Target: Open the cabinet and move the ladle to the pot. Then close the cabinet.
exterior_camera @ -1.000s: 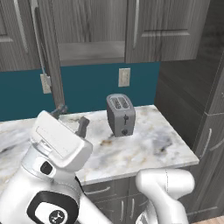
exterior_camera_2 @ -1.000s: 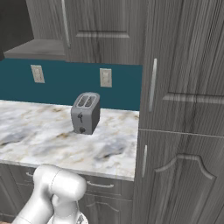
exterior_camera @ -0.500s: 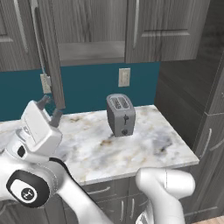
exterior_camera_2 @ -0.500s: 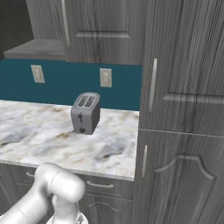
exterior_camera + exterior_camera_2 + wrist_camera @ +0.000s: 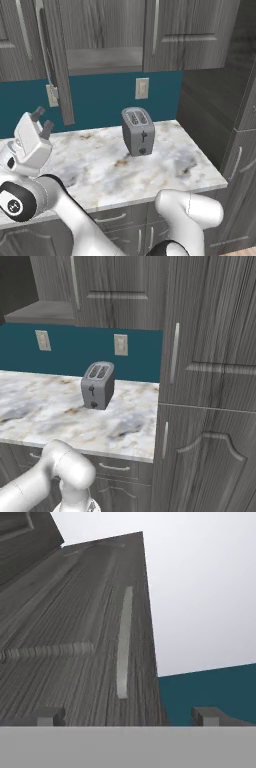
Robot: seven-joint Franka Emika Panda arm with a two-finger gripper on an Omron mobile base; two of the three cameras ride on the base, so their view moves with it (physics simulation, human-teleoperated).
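1. Grey wood-grain cabinet [image 5: 107,30]: it hangs on the wall above the marble counter [image 5: 165,165]. Its left door [image 5: 56,60] is swung out towards you, and a plain grey shelf [image 5: 102,60] shows in the opening. No ladle or pot can be seen from here, so do not assume where either one lies.

2. Door and handle: in the hand view, the door face sits ahead with its slim silver handle [image 5: 123,642] still well beyond the fingertips [image 5: 47,716]. Judge the door as partly open only. If you reach for the shelf now, the arm may strike the door edge.

3. Gripper [image 5: 41,121]: it hangs at the far left over the counter, below the open door, pointing upward. The jaws stand wide apart and hold nothing.

4. Risk, handle contact: the handle lies roughly centred between the jaws. Closing from this pose may miss. Move closer first.

5. Risk, swing path: pulling straight back instead of along the hinge arc may make the fingers slip off the handle.

6. Risk, nearby items: the toaster [image 5: 138,131] stands mid-counter, well apart from the gripper, with wall sockets [image 5: 142,88] behind. A wide elbow sweep could knock the toaster.

7. Risk, tall unit [image 5: 210,381]: it borders the counter on the right. Keep the arm clear when you turn towards it.
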